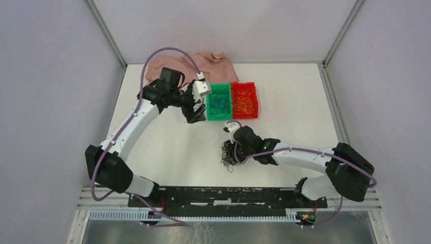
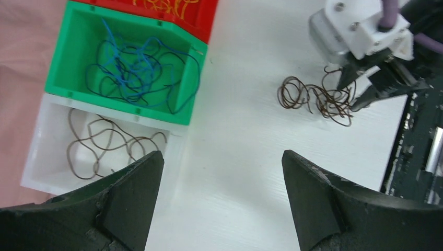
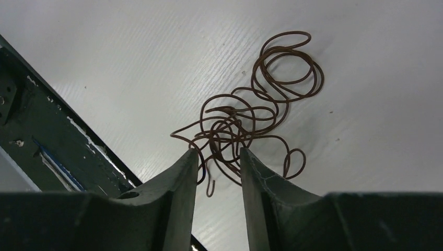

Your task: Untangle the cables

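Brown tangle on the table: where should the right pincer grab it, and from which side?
On the brown tangle, take the dense knot beside the right pincer, coming from above: it lies flat on the table and strands overlap most there. The far loops are just a few strands coiled together, likely to slip.

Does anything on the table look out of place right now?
Yes: a tangled brown wire clump lies loose on the table at the right hand, while other brown wire sits sorted in the white bin.
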Tool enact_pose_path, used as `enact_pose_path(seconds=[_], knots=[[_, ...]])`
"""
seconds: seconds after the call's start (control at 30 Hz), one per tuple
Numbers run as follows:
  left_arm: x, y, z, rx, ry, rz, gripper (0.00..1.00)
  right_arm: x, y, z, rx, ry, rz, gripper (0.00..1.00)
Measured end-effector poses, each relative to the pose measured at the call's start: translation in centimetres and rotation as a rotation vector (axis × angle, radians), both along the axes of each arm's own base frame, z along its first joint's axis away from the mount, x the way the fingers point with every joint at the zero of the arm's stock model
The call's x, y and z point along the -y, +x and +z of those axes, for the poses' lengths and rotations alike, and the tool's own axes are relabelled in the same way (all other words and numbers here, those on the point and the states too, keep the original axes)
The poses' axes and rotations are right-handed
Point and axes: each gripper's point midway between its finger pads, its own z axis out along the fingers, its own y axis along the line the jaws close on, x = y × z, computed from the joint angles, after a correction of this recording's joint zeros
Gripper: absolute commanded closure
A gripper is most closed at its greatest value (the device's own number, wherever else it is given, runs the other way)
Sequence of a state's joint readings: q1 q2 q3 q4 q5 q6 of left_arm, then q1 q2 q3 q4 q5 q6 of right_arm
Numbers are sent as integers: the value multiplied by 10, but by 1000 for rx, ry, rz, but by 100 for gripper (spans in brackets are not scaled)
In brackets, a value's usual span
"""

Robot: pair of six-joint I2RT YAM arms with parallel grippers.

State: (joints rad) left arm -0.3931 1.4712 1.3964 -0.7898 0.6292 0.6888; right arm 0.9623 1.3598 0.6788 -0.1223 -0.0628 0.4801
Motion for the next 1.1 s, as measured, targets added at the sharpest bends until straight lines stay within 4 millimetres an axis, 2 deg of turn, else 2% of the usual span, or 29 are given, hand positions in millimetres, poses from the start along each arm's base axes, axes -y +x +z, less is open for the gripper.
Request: enact_pose_path(seconds=[0.07,0.23,0.37,0.57,0.67,0.77,0.97,1.1], knots=[[-4,-12,-5,-19,-2,-5,10,0,-1,-6,-6,-15,14,80],[-11,-46,-29,-114,5,-28,12,-4,3,1,19,-8,33,98],[-13,-69,-37,-166,-15,-54,13,-14,8,31,56,46,41,99],[-3,-93,-22,-186,-92,-124,15,-39,15,107,140,219,79,99],[5,-103,-17,-196,-114,-161,18,-47,14,128,155,272,103,99],[12,-111,-15,-210,-131,-195,22,-52,11,135,145,296,121,99],[16,-128,-16,-255,-140,-262,33,-55,6,134,113,312,138,99],[15,-146,-25,-307,-113,-339,48,-56,4,135,102,319,141,99]])
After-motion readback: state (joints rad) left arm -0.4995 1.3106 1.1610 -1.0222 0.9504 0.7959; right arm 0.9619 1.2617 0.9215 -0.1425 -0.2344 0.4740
